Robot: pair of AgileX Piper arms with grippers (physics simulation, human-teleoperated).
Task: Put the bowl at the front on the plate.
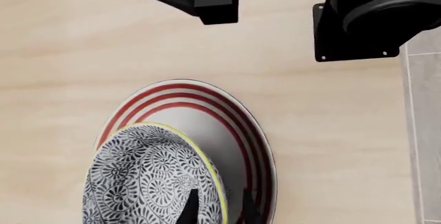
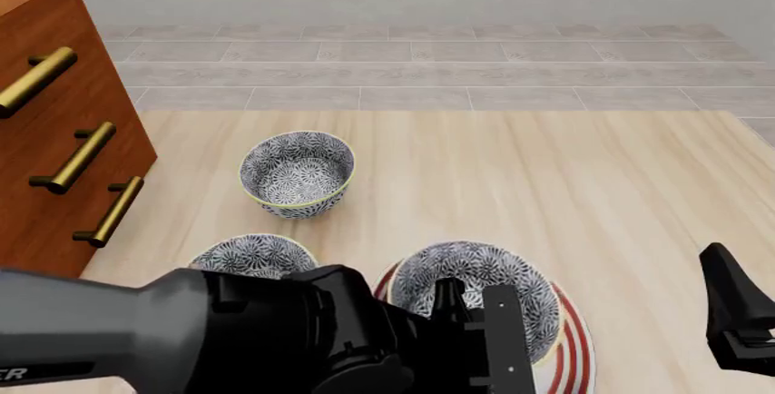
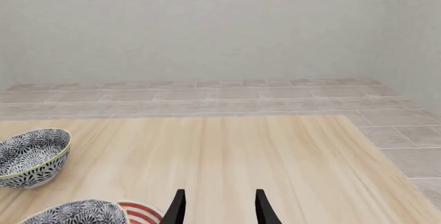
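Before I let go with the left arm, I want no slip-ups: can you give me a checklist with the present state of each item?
1. Bowl over the plate: ok, red rings show around it in the front view.
2. Bowl resting on the plate, not held above it: cannot tell.
3. Left gripper at the bowl's rim: ok; whether it is clamped, cannot tell.
4. Other two bowls, far one and near-left one, off the plate: ok.
5. Right gripper out of the way: ok, open, aside from the plate.

Wooden table (image 2: 545,194) carries plate (image 2: 575,344), three bowls (image 2: 297,173).
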